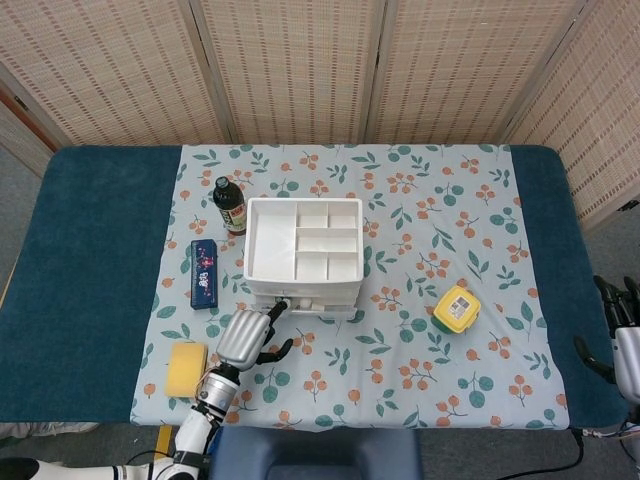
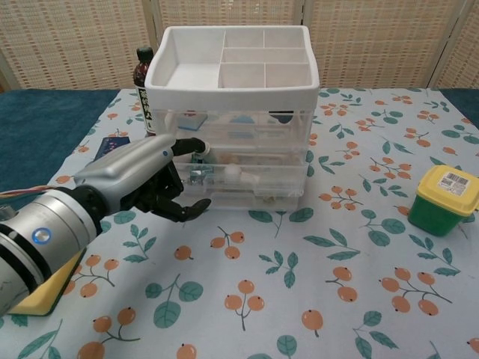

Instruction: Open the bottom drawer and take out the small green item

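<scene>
White drawer unit [image 2: 236, 112] on bench, drawers facing the robot. Left hand [image 2: 146, 179] at the front's lower left, fingers curled, grasping nothing visible, presumably seeking the bottom drawer [image 2: 247, 196], partly open. Green item presumably inside, unidentifiable. Right hand [image 1: 622, 340] idle, fingers apart.

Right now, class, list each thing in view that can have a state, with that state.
White plastic drawer unit: bottom drawer partly open.
Left robot hand: fingers curled, at the drawer fronts.
Right robot hand: at the table edge, holding nothing.
Dark glass bottle: upright, capped.
Green box with yellow lid: lid on.
</scene>
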`<state>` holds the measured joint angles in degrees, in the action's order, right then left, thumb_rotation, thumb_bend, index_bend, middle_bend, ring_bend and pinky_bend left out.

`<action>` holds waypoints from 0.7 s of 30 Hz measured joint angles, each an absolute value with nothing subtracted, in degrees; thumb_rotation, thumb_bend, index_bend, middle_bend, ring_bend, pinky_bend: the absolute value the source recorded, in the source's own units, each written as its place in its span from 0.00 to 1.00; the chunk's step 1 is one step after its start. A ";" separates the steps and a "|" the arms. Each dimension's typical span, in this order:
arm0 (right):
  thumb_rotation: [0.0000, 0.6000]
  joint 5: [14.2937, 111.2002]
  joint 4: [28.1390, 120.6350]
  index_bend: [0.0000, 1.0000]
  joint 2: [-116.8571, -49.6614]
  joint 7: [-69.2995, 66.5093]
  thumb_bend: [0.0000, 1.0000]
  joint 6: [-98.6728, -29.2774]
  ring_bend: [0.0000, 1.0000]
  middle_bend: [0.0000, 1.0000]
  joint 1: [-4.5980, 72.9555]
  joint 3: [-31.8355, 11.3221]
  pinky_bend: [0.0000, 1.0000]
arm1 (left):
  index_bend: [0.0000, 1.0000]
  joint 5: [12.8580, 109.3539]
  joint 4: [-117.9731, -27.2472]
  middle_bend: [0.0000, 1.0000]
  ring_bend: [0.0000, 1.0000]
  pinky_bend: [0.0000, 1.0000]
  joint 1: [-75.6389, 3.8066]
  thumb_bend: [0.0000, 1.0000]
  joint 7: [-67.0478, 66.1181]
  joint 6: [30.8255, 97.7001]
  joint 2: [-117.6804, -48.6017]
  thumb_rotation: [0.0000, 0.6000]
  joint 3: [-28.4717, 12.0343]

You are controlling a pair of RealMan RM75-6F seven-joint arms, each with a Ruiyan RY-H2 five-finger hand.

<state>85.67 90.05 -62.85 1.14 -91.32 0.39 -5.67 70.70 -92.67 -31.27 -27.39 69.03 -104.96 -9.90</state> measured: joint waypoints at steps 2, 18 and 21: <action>1.00 85.64 89.98 0.02 -62.86 1.08 0.32 -91.31 0.04 0.16 0.38 -5.68 0.04 | 0.26 70.64 -92.64 1.00 1.00 1.00 -31.46 0.34 -27.76 68.94 -104.99 1.00 -9.89; 1.00 85.52 89.39 0.02 -63.06 0.37 0.32 -91.03 0.04 0.16 0.45 -5.77 0.04 | 0.33 71.89 -93.10 1.00 1.00 1.00 -32.94 0.34 -30.55 68.16 -103.93 1.00 -8.47; 1.00 85.65 89.28 0.02 -63.14 0.30 0.32 -91.00 0.04 0.16 0.55 -5.79 0.04 | 0.34 72.11 -93.74 1.00 1.00 1.00 -32.82 0.34 -30.72 68.20 -103.40 1.00 -7.90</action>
<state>85.65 89.28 -63.14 0.30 -91.00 0.55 -5.79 72.11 -93.74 -32.82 -30.72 68.20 -103.40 -7.90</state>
